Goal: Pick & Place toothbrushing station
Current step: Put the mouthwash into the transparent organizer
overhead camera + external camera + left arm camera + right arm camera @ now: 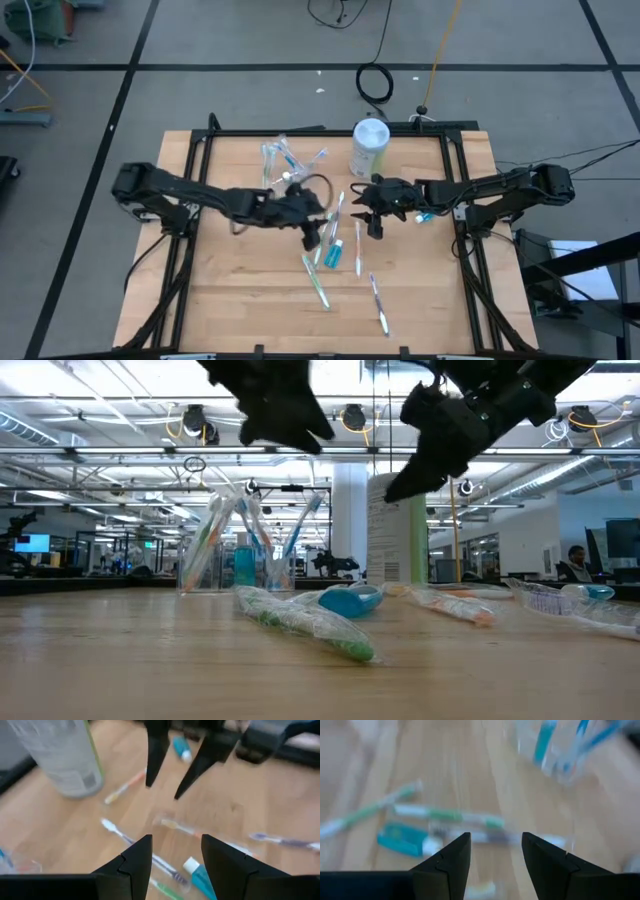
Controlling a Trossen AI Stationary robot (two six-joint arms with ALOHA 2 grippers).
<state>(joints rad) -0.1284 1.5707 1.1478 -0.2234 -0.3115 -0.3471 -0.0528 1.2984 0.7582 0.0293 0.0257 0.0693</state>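
Both pincers are hanging over the middle of the table (250, 300) with nothing in them. Left gripper (312, 238) sits just left of centre in the overhead shot, right gripper (372, 226) just right of centre, tips facing each other across the scattered toothbrushes. Each wrist view shows the fingers spread with only things lying on the table showing between them, so neither is pinching anything.

Biggest thing on the table is the tall pale-green canister (369, 146) at top centre, standing upright; my guess is it's just parked out of the way.

The clear cup (283, 170) stands up and left of centre, upright behind the left arm, with a few brushes and a teal tube sticking out of it. Looks like that's where stuff is meant to end up.

Rest of the brushes are lying flat: a bunch between the two grippers, a green one (317, 285) lower down, and another (379, 303) toward bottom centre. A small teal tube (335, 250) lies among them. Seems like each arm is lining up over the pile to pick one.
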